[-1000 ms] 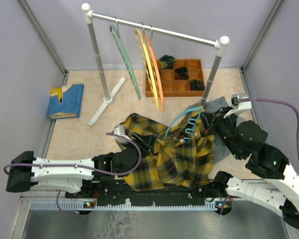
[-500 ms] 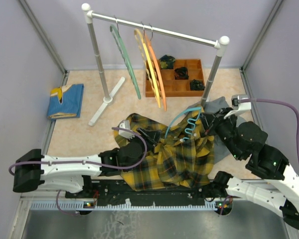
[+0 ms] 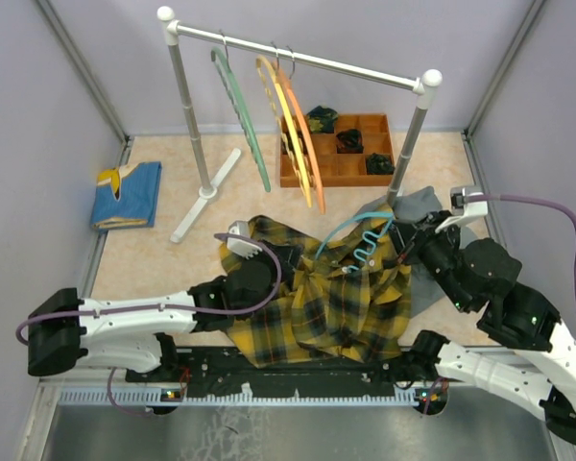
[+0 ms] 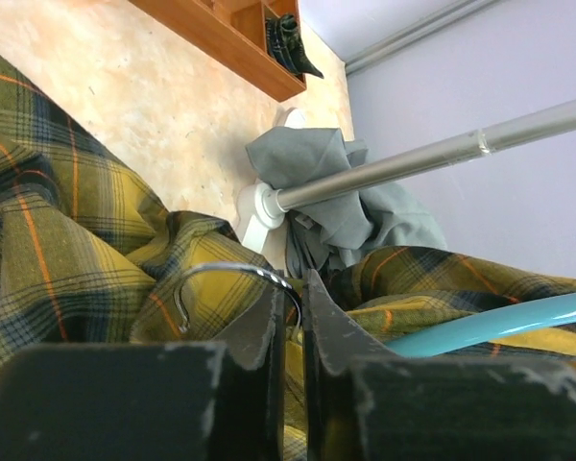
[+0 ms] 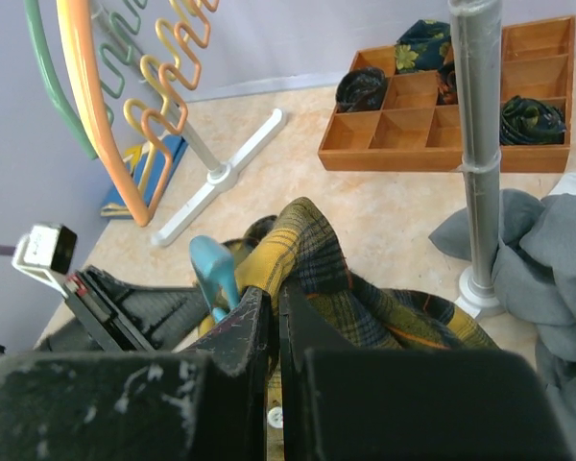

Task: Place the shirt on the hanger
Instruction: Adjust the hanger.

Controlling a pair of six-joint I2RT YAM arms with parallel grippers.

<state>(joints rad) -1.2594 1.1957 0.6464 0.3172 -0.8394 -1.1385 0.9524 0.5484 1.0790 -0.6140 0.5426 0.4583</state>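
Observation:
The yellow and black plaid shirt (image 3: 336, 303) is held up crumpled above the table between my arms. The light blue hanger (image 3: 357, 238) is held up at its far part, partly under the cloth. My left gripper (image 3: 290, 261) is at the shirt's left side; in the left wrist view it (image 4: 295, 293) is shut on the hanger's metal hook (image 4: 226, 271), with the blue arm (image 4: 499, 322) to the right. My right gripper (image 3: 403, 240) is at the shirt's far right edge; in the right wrist view it (image 5: 274, 303) is shut on a raised fold of the shirt (image 5: 312, 245), beside the hanger's blue tip (image 5: 214, 269).
A clothes rack (image 3: 298, 56) stands behind with green, yellow and orange hangers. Its right post (image 5: 480, 144) stands close to my right gripper, with a grey garment (image 3: 418, 204) at its foot. A wooden tray (image 3: 336, 173) with socks is at the back; a folded blue cloth (image 3: 130, 192) lies far left.
My left arm has reached slightly farther forward, up to the hanger's hook. The hanger and the shirt's far edge have shifted slightly. The right gripper has barely moved.

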